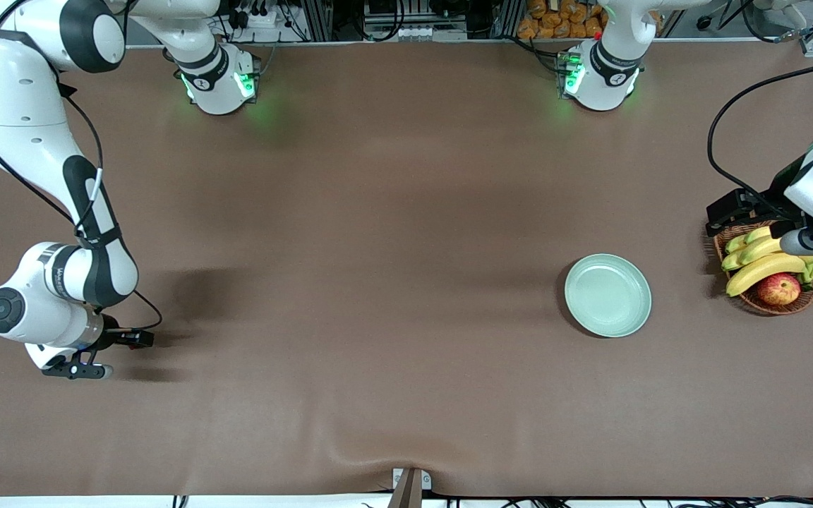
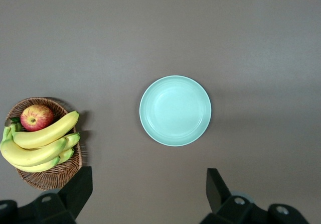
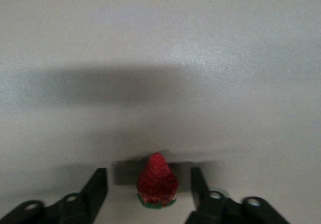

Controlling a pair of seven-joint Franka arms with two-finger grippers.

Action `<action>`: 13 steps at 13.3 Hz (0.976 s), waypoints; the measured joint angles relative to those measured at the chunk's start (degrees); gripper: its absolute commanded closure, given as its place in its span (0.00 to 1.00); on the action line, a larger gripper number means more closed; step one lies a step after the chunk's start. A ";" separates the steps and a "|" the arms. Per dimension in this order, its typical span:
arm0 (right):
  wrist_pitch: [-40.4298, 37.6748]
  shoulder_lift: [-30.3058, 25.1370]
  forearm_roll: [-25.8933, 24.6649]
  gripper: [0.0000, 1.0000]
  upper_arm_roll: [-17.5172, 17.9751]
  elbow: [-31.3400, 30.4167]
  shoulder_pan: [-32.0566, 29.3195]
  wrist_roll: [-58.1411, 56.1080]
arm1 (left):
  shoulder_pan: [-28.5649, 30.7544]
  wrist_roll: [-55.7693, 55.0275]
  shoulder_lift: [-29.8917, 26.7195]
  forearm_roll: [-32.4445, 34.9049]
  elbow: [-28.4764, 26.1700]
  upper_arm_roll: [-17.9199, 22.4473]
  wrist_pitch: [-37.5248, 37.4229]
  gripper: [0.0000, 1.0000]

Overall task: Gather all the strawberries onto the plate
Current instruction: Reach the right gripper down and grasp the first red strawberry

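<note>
One strawberry [image 3: 157,181], red with a green cap, lies on the brown table between the fingers of my right gripper [image 3: 149,171]. The jaws are open, with a gap on each side of the berry. In the front view the right gripper [image 1: 121,355] is low at the table near the right arm's end, and the berry is hidden there. The pale mint plate [image 1: 607,295] is empty toward the left arm's end. My left gripper [image 2: 149,176] hangs open high above the table with nothing in it, looking down on the plate [image 2: 175,110]; in the front view the left gripper [image 1: 791,243] is over the basket.
A wicker basket [image 1: 766,305] with bananas [image 1: 763,268] and an apple [image 1: 778,288] stands beside the plate at the left arm's end. The left wrist view shows the basket [image 2: 50,176], bananas [image 2: 40,143] and apple [image 2: 36,117] too.
</note>
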 measured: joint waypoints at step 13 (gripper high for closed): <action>-3.24 -3.54 -0.03 1.00 18.79 2.56 2.82 -4.26 | -0.50 0.00 0.01 0.00 0.02 -0.13 0.56 0.00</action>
